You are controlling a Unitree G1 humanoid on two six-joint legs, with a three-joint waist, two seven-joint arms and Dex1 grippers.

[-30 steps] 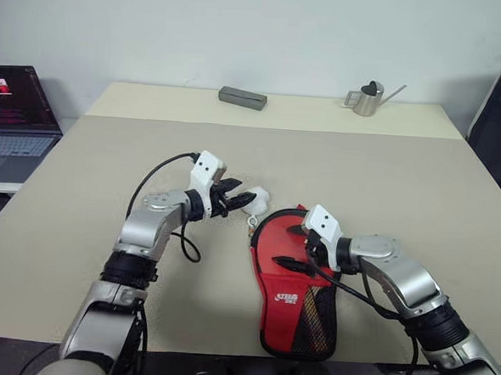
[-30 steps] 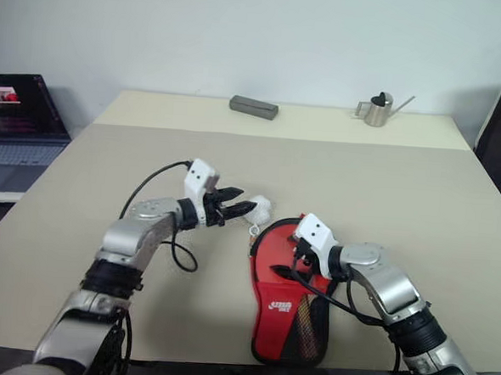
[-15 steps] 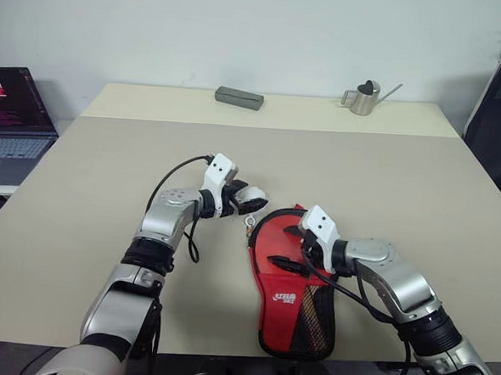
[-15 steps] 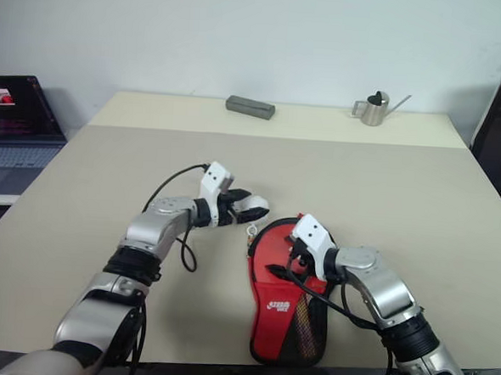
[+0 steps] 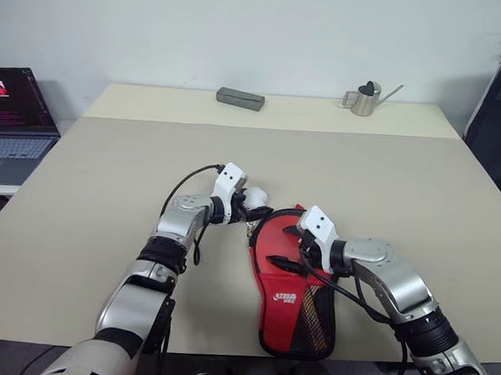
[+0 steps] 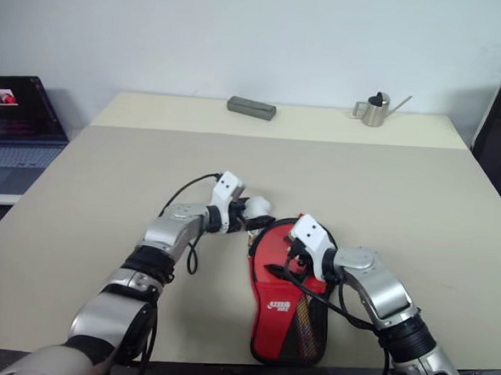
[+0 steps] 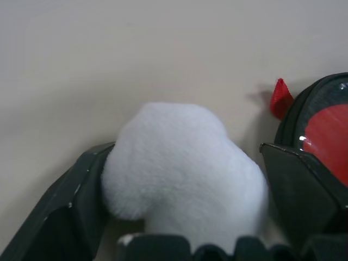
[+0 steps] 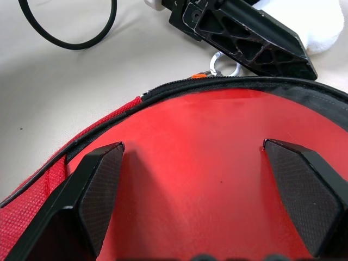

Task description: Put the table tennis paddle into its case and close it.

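Left eye view: paddle [image 8: 217, 179] sits inside the case [image 5: 298, 314], zip unclosed; my left gripper [image 5: 253, 213] straddles a white fluffy charm [image 7: 179, 174], right gripper [image 5: 293, 250] spread.

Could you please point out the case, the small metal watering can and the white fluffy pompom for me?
case [image 5: 289, 279]: left eye view, on its red panel just above the white logo.
small metal watering can [image 5: 365, 100]: left eye view, on its body.
white fluffy pompom [image 7: 179, 174]: left wrist view, on its middle.
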